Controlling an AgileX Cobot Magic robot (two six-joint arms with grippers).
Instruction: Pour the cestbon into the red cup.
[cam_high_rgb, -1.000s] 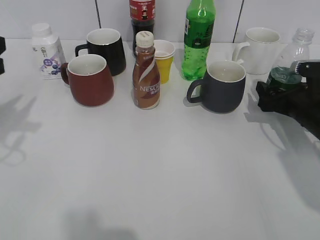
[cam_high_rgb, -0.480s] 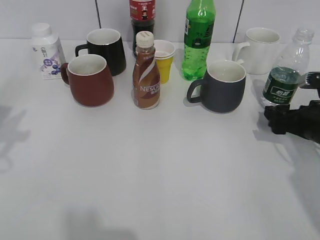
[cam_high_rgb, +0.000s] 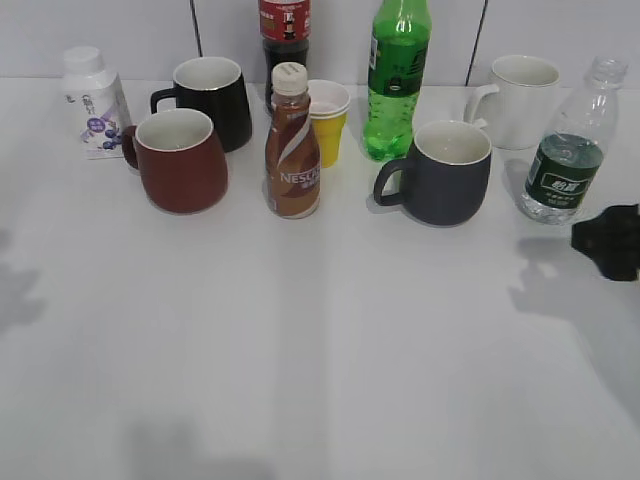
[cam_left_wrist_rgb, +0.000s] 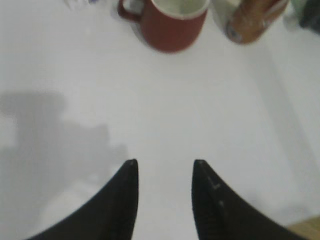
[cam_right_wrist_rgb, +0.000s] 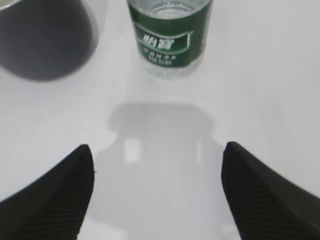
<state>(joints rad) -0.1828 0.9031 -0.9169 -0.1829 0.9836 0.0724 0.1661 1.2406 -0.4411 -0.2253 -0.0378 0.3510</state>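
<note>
The cestbon, a clear ribbed bottle with a dark green label and no cap, stands upright at the right of the table; it also shows in the right wrist view. The red cup stands at the left, its handle to the left; the left wrist view shows it far ahead. My right gripper is open and empty, in front of the cestbon and apart from it; only its tip shows at the exterior view's right edge. My left gripper is open and empty over bare table.
Between them stand a brown Nescafe bottle, a yellow paper cup, a tall green soda bottle and a dark grey mug. Behind are a black mug, a cola bottle, a white mug and a small white bottle.
My right gripper has let go of the cestbon and drawn back toward the right front edge. The bottle stands free on the table. The left arm's shadow has slid off to the left.
</note>
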